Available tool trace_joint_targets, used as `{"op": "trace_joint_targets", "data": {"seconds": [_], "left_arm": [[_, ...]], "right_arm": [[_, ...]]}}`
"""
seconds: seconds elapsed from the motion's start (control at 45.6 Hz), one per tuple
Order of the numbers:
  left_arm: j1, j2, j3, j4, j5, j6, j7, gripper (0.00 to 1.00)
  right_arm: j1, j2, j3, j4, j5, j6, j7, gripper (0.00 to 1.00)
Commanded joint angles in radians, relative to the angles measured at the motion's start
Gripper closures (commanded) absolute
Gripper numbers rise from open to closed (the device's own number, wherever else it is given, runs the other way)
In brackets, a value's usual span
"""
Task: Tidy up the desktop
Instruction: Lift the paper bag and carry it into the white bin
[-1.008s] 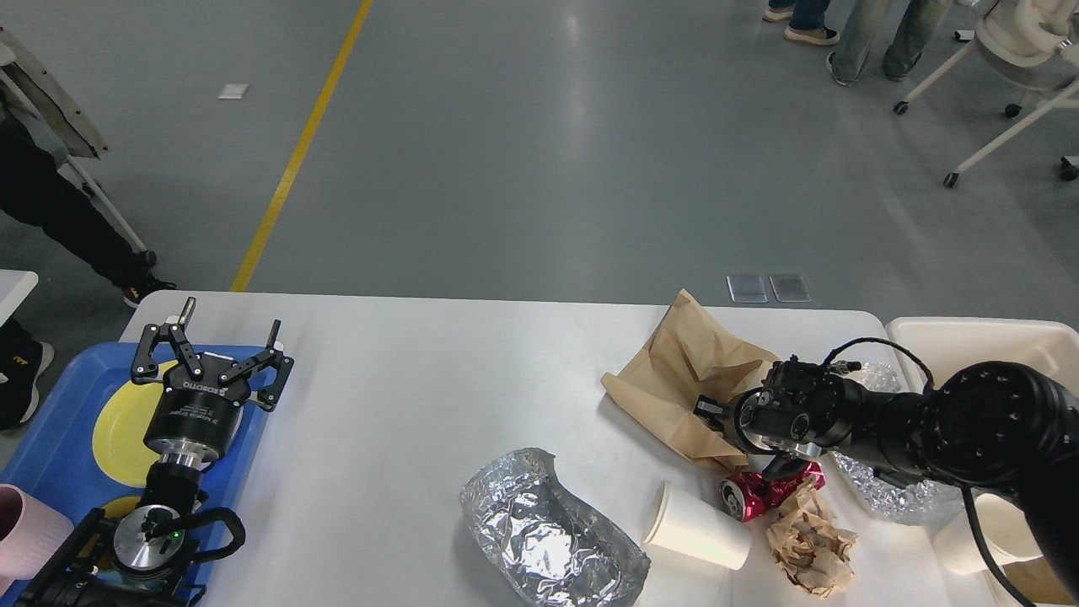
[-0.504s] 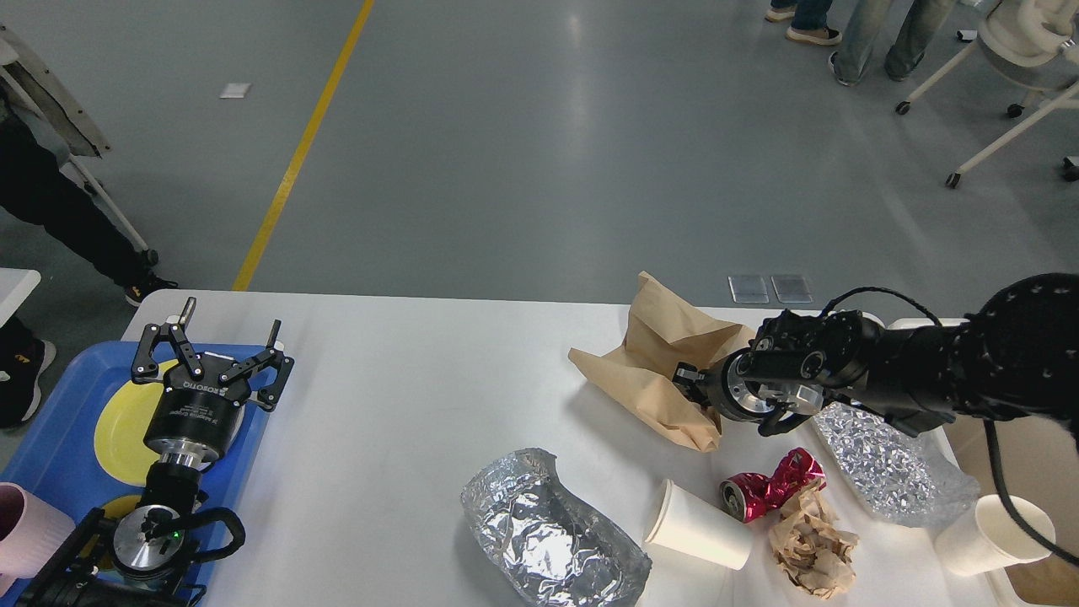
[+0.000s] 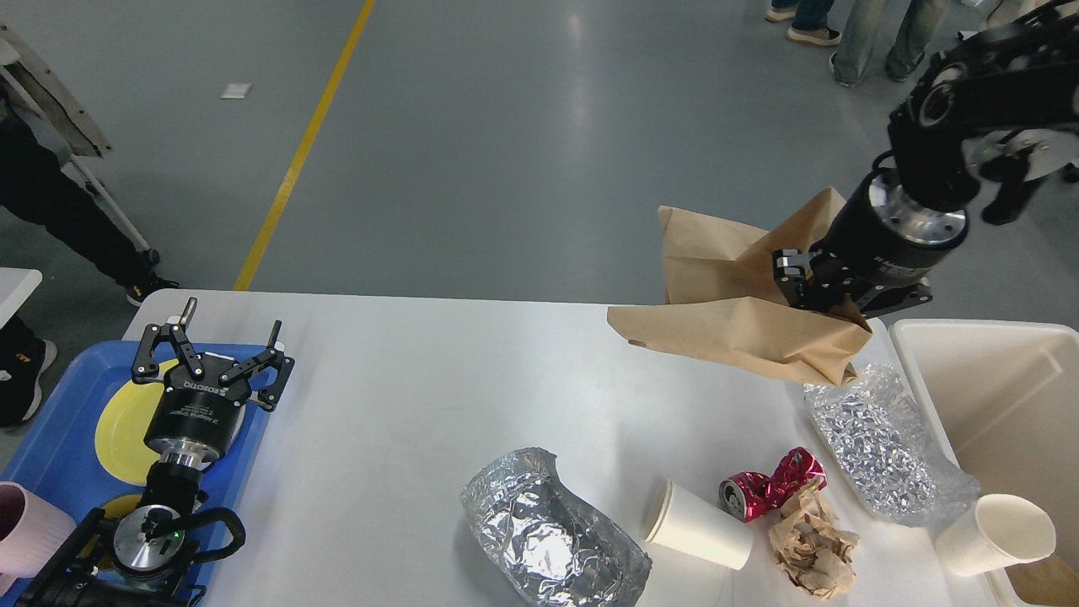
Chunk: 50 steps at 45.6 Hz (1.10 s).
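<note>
Up above the far right of the white surface (image 3: 405,396) our right pincer (image 3: 830,299) is clamped onto a crumpled brown paper bag (image 3: 733,316), holding it in the air beside the cream bin (image 3: 986,379). Our left pincer (image 3: 221,337) hangs wide open over the blue tray (image 3: 50,438), nothing in it. Foil, cups and a crushed red can (image 3: 771,485) sit nearer us.

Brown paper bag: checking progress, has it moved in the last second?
Yes. The brown paper bag, held by the right gripper, rose off the desktop toward the cream bin.
</note>
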Motion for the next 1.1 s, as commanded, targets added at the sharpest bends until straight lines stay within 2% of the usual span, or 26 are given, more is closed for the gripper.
{"op": "trace_joint_targets", "data": {"seconds": [0.0,0.044,0.066,0.153,0.197,0.219,0.438,0.614,0.745,0.877,0.987,1.074], "left_arm": [[0.000,0.000,0.000,0.000,0.001,0.000,-0.002,0.03],[0.000,0.000,0.000,0.000,0.000,0.000,0.000,0.03],[0.000,0.000,0.000,0.000,0.000,0.000,-0.002,0.03],[0.000,0.000,0.000,0.000,0.000,0.000,0.000,0.03],[0.000,0.000,0.000,0.000,0.000,0.000,-0.002,0.03],[0.000,0.000,0.000,0.000,0.000,0.000,-0.002,0.03],[0.000,0.000,0.000,0.000,0.001,0.000,-0.002,0.03],[0.000,0.000,0.000,0.000,0.000,0.000,-0.002,0.03],[0.000,0.000,0.000,-0.001,0.001,0.000,-0.002,0.03],[0.000,0.000,0.000,0.000,0.001,0.000,-0.002,0.03],[0.000,0.000,0.000,0.000,0.000,0.000,-0.002,0.03],[0.000,0.000,0.000,0.000,0.000,0.000,-0.003,0.03]], "right_arm": [[0.168,-0.060,-0.045,0.114,-0.007,0.097,0.005,1.00],[0.214,-0.059,-0.093,0.151,-0.002,0.097,0.024,1.00],[0.236,-0.057,-0.119,0.166,-0.002,0.097,0.050,1.00],[0.302,-0.046,-0.220,0.190,-0.007,0.100,0.225,1.00],[0.319,-0.034,-0.272,0.190,-0.007,0.099,0.287,1.00],[0.325,-0.026,-0.291,0.190,-0.007,0.099,0.301,1.00],[0.330,-0.029,-0.352,0.179,-0.021,0.080,0.299,1.00],[0.311,-0.075,-0.480,0.110,-0.018,0.030,0.296,1.00],[0.212,-0.227,-0.552,-0.043,-0.019,0.011,0.295,1.00],[0.060,-0.405,-0.543,-0.212,-0.021,-0.003,0.265,1.00],[-0.083,-0.477,-0.517,-0.284,-0.019,-0.097,0.265,1.00],[-0.189,-0.528,-0.504,-0.310,-0.018,-0.226,0.265,1.00]]}}
